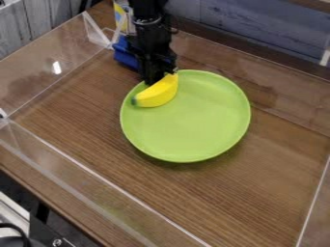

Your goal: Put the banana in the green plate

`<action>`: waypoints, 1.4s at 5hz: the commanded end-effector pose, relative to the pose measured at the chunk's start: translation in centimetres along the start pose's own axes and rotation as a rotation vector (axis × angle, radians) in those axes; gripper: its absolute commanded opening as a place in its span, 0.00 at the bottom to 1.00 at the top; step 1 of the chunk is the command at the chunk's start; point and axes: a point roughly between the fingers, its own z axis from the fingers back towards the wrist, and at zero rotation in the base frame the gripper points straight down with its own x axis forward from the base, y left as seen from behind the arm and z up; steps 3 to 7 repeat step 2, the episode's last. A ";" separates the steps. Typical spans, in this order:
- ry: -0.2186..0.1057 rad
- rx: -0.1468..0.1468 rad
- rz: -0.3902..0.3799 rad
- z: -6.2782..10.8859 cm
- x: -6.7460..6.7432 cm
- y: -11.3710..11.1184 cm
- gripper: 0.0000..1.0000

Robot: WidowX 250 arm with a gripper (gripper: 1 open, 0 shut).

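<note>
A single dark robot arm (151, 29) reaches down from the top of the view, its claw (156, 79) pointing straight down at the far-left edge of the green plate (200, 130). The claw is clamped on the banana (158, 92): its black fingers (151, 71) sit narrow and close together on the upper end of the fruit, and the yellow body shows just below and to the left of them.

The banana is small and stubby, curved, smooth and bright yellow. It lies over the upper-left part of the plate, just inside the rim, with its lower end slanting toward the left edge. Whether it rests on the plate's surface or hangs just above it cannot be told from this angle.

The plate is large, round and lime green, with a shallow raised rim. It sits flat on the desk (77, 116), a brown wood-grain surface, a little right of the middle of the view. Its wide middle and right side are bare.

Behind the arm, just beyond the plate's far-left rim, a blue block (123, 56) stands on the desk, partly hidden by the arm.

Clear plastic walls (39, 68) enclose the desk on the left and along the front, catching pale reflections.
</note>
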 end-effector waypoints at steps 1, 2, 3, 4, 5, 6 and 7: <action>-0.086 0.030 0.033 1.2 2.5 0.6 0.00; -0.084 0.029 0.032 1.0 2.7 0.5 0.00; -0.084 0.029 0.032 1.0 2.7 0.5 0.00; -0.084 0.029 0.032 1.0 2.7 0.5 0.00; -0.084 0.029 0.032 1.0 2.7 0.5 0.00; -0.084 0.029 0.032 1.0 2.7 0.5 0.00; -0.084 0.029 0.032 1.0 2.7 0.5 0.00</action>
